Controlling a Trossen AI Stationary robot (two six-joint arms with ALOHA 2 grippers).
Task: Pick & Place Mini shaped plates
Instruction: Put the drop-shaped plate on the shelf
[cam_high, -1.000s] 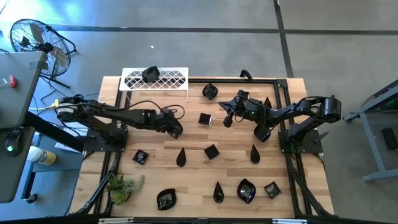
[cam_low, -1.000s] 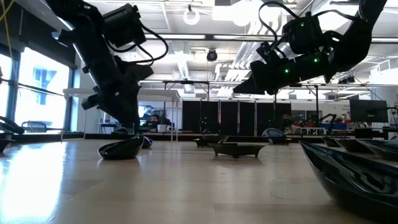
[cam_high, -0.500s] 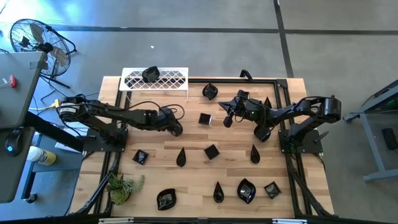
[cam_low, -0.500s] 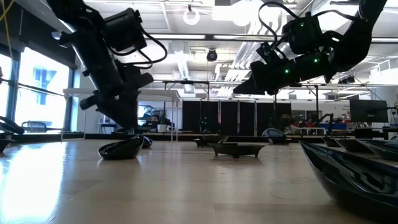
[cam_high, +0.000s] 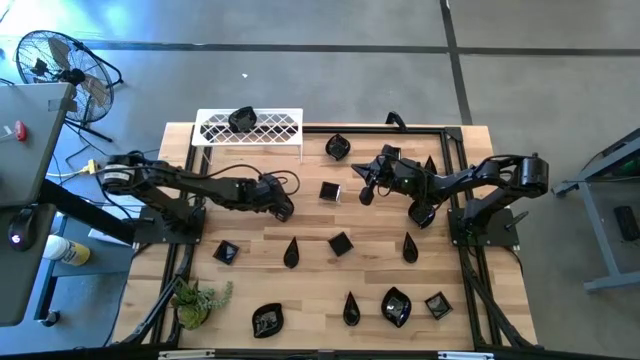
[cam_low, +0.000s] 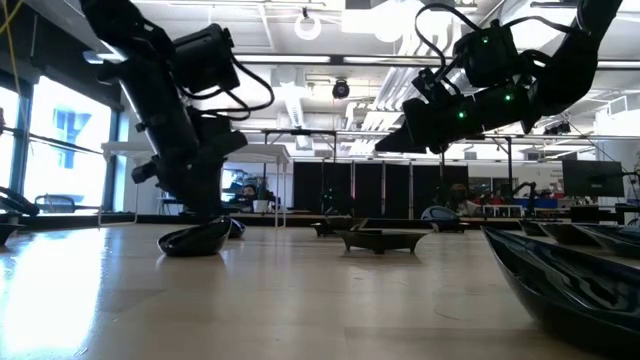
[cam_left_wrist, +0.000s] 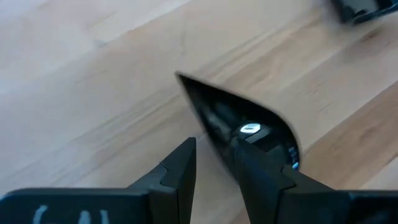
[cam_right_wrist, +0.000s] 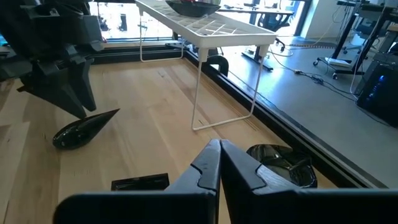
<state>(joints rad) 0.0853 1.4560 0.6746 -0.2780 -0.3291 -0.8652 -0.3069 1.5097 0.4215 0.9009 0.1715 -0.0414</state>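
1. My left pincer (cam_left_wrist: 214, 165) has tipped a little more upright over the glossy black teardrop-shaped mini plate (cam_left_wrist: 249, 134) in the last second. Its fingers are parted, one on each side of the plate's rim, and are not yet squeezed onto it.
2. That plate rests flat on the wooden tabletop (cam_high: 250, 245), in front of the rack. I judge the grasp as lined up but not made, so closing comes next.
3. My right pincer (cam_right_wrist: 219, 163) has finished closing and holds nothing. It hovers above the tabletop near a black square mini plate (cam_high: 329, 191), waiting.
4. Farther off, one black mini plate (cam_high: 241, 119) already sits on the white lattice wire rack (cam_high: 275, 127). The other plates lie scattered across the tabletop, so most of the task remains.
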